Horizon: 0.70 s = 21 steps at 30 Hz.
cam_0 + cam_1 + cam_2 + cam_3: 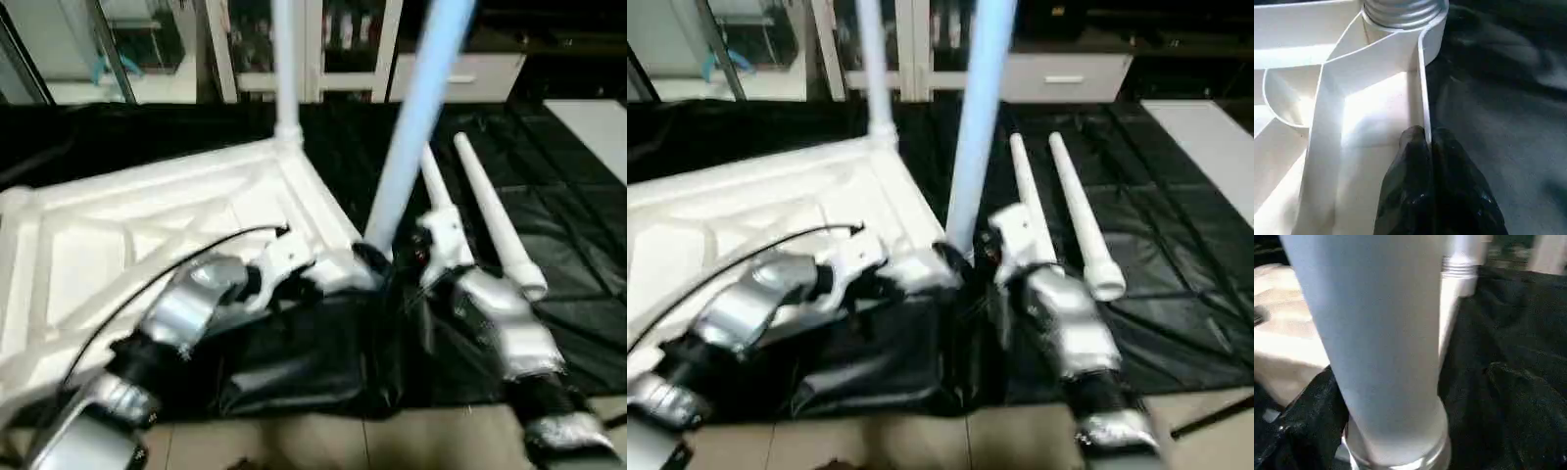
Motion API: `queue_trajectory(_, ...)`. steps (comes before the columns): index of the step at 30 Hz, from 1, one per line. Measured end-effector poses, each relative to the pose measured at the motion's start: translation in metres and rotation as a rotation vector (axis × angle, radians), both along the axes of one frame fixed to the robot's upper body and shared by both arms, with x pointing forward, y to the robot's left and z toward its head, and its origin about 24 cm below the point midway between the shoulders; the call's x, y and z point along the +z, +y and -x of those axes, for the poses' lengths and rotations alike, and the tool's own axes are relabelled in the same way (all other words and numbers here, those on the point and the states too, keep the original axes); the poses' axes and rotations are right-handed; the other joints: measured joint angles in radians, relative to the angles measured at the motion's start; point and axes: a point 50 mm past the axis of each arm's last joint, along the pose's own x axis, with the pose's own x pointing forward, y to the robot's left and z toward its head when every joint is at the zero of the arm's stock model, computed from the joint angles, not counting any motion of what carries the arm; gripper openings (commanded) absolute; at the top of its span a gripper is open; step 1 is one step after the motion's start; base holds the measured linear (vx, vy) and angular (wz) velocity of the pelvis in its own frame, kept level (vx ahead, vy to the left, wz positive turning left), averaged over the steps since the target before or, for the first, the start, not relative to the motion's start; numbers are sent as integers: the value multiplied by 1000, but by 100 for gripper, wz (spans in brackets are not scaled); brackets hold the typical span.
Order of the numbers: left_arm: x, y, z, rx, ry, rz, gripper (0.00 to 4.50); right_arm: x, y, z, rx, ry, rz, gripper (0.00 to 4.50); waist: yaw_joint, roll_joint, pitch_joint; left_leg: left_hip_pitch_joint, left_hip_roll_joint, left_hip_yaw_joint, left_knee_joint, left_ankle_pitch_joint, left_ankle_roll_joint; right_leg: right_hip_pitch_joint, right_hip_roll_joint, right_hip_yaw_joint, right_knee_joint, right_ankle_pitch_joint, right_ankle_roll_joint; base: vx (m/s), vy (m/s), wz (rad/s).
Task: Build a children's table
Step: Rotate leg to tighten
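Your tabletop [147, 220] lies upside down on the black cover [568, 255], ribs up, with 1 leg standing in the far corner socket [285, 132] and a 2nd leg [416, 117] upright in the near corner, just ahead of your grippers. 2 loose legs [1073, 211] lie side by side on the cover to the right.

Your left gripper [1427, 147] is pressed together on the tabletop's rim [1422, 98], pinching the thin wall near the threaded socket. Keep that pinch steady; it looks like what stops the top from turning while the leg seats.

Your right gripper [431, 250] sits just beside the 2nd leg's base (its fingers stand well apart; I cannot tell whether they are moving). Judging by the leg's slight lean, check it is screwed fully home and square before you leave it, then go for the nearer loose leg.

Hard to make out: the joint where the 2nd leg meets its socket is hidden behind the right wrist, both upright legs are cut off at the top, and the tabletop's left end runs out of view.
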Motion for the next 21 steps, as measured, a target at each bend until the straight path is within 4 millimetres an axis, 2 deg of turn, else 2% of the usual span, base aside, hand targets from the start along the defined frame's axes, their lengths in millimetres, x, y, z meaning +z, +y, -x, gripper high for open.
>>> queue_trajectory(3,0,11,7,-59,36,-7,0,-1,-9,15,143,56,27,440,-1,-1,-1,1,0,3,1,-1,2,0,0,2,-1,-1,-1,0,0,0)
queue_trajectory(6,-1,14,13,-95,66,-17,0,-4,-7,21,220,99,48,440,-5,-1,-1,5,0,3,3,1,-1,2,0,4,1,0,-1,0,0,0)
queue_trajectory(9,-3,12,16,-116,75,-22,0,-7,-4,23,248,119,55,440,-5,-2,0,8,1,4,3,0,-12,7,0,5,1,0,-1,0,0,0)
queue_trajectory(20,-2,11,19,-146,85,-24,0,-13,3,26,300,152,106,440,-1,-3,-1,7,1,5,3,1,-12,7,0,6,3,2,-1,0,0,0)
queue_trajectory(21,-2,11,19,-146,85,-24,0,-13,4,26,305,155,110,427,-1,-3,-1,7,1,5,3,1,-12,6,0,6,4,2,-1,0,0,0)
